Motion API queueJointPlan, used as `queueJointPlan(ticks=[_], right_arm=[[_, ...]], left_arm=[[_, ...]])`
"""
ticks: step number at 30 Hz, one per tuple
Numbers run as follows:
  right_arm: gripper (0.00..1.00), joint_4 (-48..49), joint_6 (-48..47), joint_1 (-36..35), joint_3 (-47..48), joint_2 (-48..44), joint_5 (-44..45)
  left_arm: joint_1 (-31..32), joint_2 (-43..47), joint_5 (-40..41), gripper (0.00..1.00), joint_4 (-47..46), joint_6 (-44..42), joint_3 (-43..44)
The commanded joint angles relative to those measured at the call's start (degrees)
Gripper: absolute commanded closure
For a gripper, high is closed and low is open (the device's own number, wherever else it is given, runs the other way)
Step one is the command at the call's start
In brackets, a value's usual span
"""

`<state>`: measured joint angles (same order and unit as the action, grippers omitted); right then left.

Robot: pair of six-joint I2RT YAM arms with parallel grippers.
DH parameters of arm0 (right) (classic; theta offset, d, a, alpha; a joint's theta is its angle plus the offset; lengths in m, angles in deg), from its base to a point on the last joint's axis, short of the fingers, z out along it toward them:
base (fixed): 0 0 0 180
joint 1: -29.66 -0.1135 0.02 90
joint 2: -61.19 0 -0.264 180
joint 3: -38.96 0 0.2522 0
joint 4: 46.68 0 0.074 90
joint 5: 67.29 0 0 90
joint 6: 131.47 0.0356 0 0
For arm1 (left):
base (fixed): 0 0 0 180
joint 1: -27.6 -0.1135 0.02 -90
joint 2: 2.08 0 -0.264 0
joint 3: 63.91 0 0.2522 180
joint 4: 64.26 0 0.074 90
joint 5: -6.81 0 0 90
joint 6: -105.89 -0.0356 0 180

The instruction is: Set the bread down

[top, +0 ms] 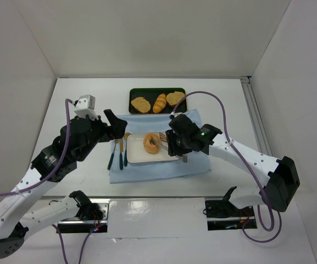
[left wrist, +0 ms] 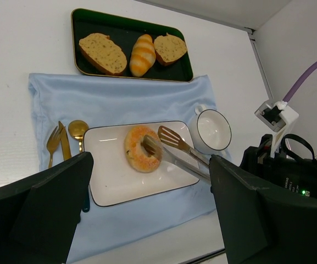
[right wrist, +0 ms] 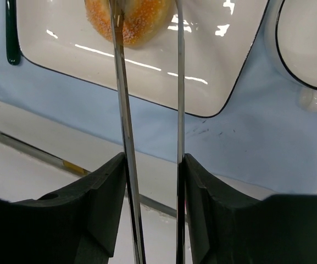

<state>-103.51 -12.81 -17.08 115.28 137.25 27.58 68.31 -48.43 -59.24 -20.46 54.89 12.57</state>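
The bread (top: 151, 143), a golden-orange ring, lies on the white rectangular plate (top: 136, 155). It also shows in the left wrist view (left wrist: 142, 149) and at the top of the right wrist view (right wrist: 129, 19). My right gripper (top: 176, 144) (right wrist: 154, 165) is partly open around metal tongs (left wrist: 180, 154) (right wrist: 122, 110). One tong tip lies over the ring's hole, the other just outside its right side. I cannot tell whether they pinch it. My left gripper (top: 114, 125) (left wrist: 150, 184) is open and empty, above the plate's left side.
A blue cloth (top: 158, 170) lies under the plate. Gold cutlery (left wrist: 62, 140) lies left of the plate, and a white cup (left wrist: 212, 130) stands on its right. A dark tray (left wrist: 81, 22) at the back holds two toast slices and a roll.
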Motion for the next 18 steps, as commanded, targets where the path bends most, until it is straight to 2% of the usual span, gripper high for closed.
queueJointPlan(ticks=[1, 9, 18], right_arm=[[0.49, 1.0, 1.0, 0.2, 1.9, -0.7, 4.4], [0.35, -1.2, 2.4, 0.7, 4.7, -3.3, 7.5], [0.35, -3.2, 2.4, 1.7, 13.0, -4.3, 9.3]], left_arm=[[0.2, 0.8, 0.9, 0.0, -0.7, -0.5, 2.8], [0.2, 0.3, 0.4, 0.0, -0.7, -0.5, 2.8], [0.2, -0.9, -0.1, 0.0, -0.7, -0.5, 3.3]])
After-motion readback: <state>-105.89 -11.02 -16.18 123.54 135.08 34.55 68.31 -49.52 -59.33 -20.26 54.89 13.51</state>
